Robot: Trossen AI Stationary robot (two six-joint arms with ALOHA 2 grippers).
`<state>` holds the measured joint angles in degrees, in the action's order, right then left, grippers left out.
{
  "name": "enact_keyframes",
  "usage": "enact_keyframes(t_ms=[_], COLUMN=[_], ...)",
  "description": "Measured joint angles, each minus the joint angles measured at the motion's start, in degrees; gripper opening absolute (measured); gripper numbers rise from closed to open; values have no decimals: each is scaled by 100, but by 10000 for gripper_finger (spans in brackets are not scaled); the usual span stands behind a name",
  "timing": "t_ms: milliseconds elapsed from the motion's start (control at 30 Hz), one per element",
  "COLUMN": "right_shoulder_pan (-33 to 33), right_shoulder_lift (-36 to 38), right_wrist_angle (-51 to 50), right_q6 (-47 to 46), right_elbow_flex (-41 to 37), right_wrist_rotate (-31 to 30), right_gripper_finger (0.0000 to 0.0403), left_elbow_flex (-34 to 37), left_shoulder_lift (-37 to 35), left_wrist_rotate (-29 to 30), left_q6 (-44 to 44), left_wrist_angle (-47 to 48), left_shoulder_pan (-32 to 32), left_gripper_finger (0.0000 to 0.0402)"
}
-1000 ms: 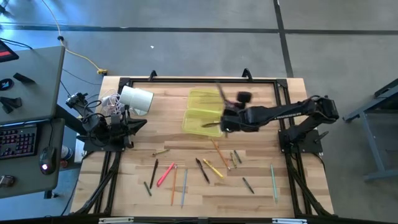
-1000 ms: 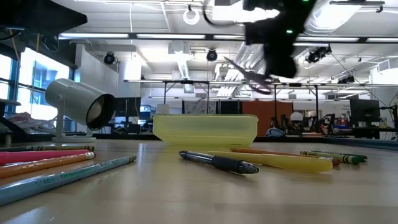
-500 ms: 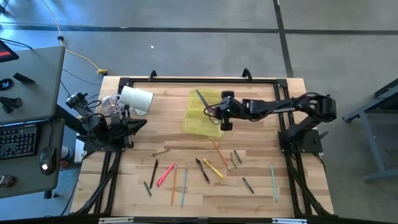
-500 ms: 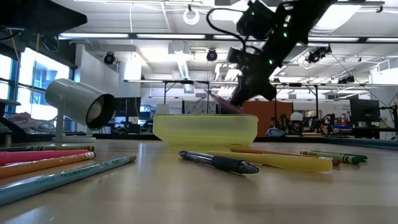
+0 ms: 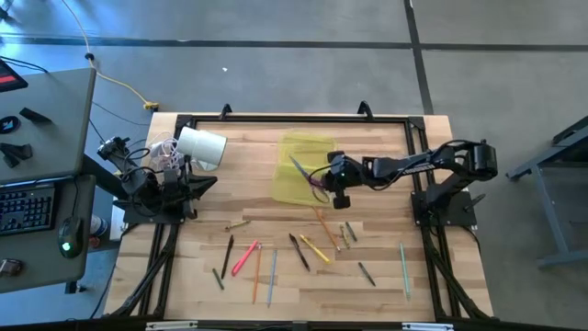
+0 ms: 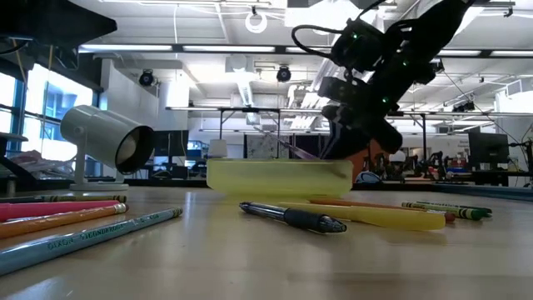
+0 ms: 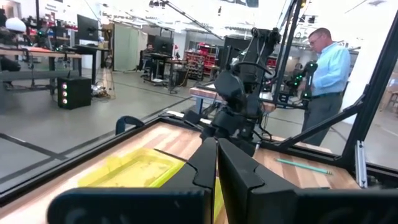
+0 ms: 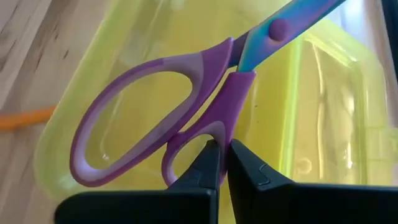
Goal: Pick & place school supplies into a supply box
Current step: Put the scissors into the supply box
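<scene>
Holding the scissors [image 8: 186, 118] by one purple handle loop, my right claw [image 5: 336, 180] pinches it tight, fingers [image 8: 208, 163] nearly together around the loop's rim. I hang at the 3 o'clock edge of the box [image 5: 299, 170], which sits near the desk's [image 5: 230, 188] middle toward 12 o'clock. I count one pair of scissors and one box. The scissors' long axis runs from my claw toward 10 o'clock over the box, blades leading, handles at my fingers; in the low view the blade end [image 6: 293, 148] slopes up away from the box rim [image 6: 279, 177]. The tip does not touch the box floor.

Loose supplies on the desk, toward 6 o'clock, I count at about thirteen: a small dark one [image 5: 238, 224] by itself; a cluster of a short dark one [image 5: 218, 278], a dark pen [image 5: 226, 256], a pink one [image 5: 244, 258], an orange one [image 5: 256, 273] and a light blue one [image 5: 272, 278]; a dark pen [image 5: 299, 251] beside a yellow one [image 5: 313, 248]; a long orange pencil [image 5: 324, 227]; two short green ones [image 5: 348, 233]; a dark one [image 5: 367, 273]; a pale green one [image 5: 403, 269] nearest 4 o'clock. Most lie roughly along the 12-to-6 line.

My left claw [image 7: 217, 163] waits at the desk's 9 o'clock edge, fingers pressed together, beside the white cylinder [image 5: 201, 146].
</scene>
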<state>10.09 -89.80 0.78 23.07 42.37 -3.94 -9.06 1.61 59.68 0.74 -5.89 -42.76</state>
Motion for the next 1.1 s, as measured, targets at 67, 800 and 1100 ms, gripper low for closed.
enact_keyframes(t_ms=[67,800,1100], right_shoulder_pan=[2,205,232], right_shoulder_lift=[2,-409,-1762], right_wrist_angle=[67,1961,3322], right_q6=[-123,11,181], right_elbow_flex=[-11,-5,105], right_wrist_rotate=[-20,147,-701], right_gripper_finger=[14,83,83], left_elbow_flex=[0,0,0], left_shoulder_lift=[0,1,1], left_wrist_rotate=[-17,-13,15], left_q6=[-17,-108,-108], left_wrist_angle=[-2,0,5], left_shoulder_pan=[0,0,0], left_gripper_finger=[51,51,51])
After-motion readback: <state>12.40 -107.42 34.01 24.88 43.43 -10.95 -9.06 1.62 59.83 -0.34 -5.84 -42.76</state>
